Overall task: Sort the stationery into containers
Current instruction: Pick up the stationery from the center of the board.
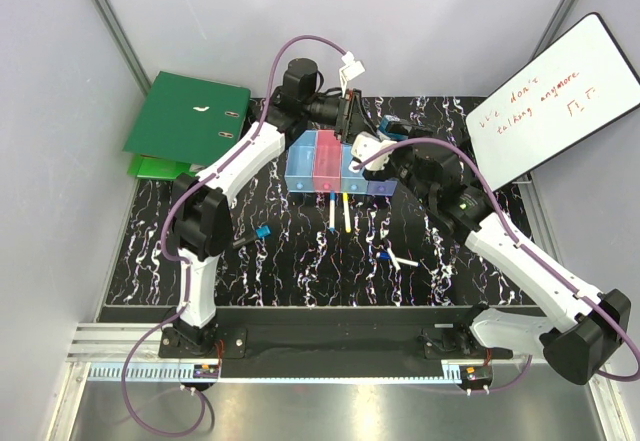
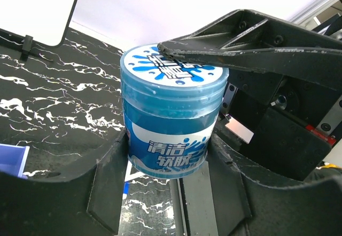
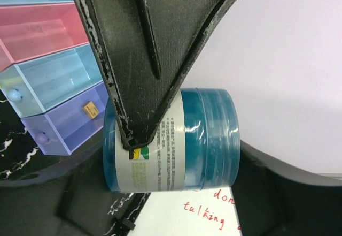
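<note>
Right claw (image 3: pixel 125 167) is opening around the blue tub (image 2: pixel 171 107) just behind the containers' (image 1: pixel 302 173) purple end. The left claw (image 2: pixel 165 164) has fingers each side of it, and it squeezes.

Pale grey walls (image 1: pixel 50 111); black white-veined tabletop (image 1: pixel 300 271); even light.

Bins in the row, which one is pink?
The pink bin, second from left in the top view, between the outer light blue bin and the inner light blue bin.
</note>
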`<state>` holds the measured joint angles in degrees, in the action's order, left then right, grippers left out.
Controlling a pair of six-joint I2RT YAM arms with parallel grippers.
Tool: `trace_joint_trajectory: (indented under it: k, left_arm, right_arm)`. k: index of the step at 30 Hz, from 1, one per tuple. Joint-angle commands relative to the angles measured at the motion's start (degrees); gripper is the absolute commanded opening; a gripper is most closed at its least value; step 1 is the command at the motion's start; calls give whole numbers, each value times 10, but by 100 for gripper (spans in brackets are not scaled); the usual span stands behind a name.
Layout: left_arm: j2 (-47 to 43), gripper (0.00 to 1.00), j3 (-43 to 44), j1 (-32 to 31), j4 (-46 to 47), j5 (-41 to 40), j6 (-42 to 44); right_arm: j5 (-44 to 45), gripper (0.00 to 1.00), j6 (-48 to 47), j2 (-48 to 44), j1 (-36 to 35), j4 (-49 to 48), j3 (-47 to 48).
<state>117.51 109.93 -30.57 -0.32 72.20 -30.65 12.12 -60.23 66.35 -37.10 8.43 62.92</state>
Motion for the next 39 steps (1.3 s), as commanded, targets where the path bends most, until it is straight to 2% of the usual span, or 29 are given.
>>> trace_joint_trajectory:
  k: [1, 6, 11, 15, 20, 24, 30, 35, 39]
  left_arm:
    - [-4, 21, 19, -11, 20, 15, 1]
    - [-5, 17, 19, -11, 18, 14, 1]
    - [-6, 13, 23, -10, 11, 9, 6]
    - [-12, 12, 22, -1, -26, -10, 39]
    - [-22, 10, 21, 22, -124, -40, 137]
    - [-37, 7, 5, 40, -189, -79, 234]
    - [-93, 0, -52, 50, -285, -173, 403]
    - [-159, 0, -106, 42, -290, -249, 468]
    - [-207, 0, -135, 18, -291, -321, 530]
  right_arm:
    - [3, 86, 12, -19, -9, -35, -3]
    - [-3, 100, 37, -22, -10, -5, 3]
    - [3, 100, 86, -17, -10, 33, 26]
    - [-13, 100, 154, -27, -9, 137, 66]
    - [-86, 100, 244, -26, -9, 284, 137]
    - [-151, 100, 289, -7, -9, 418, 233]
    - [-220, 100, 330, -3, -7, 486, 272]
    - [-243, 100, 361, 18, -7, 503, 271]
    - [-268, 100, 383, 62, -5, 519, 309]
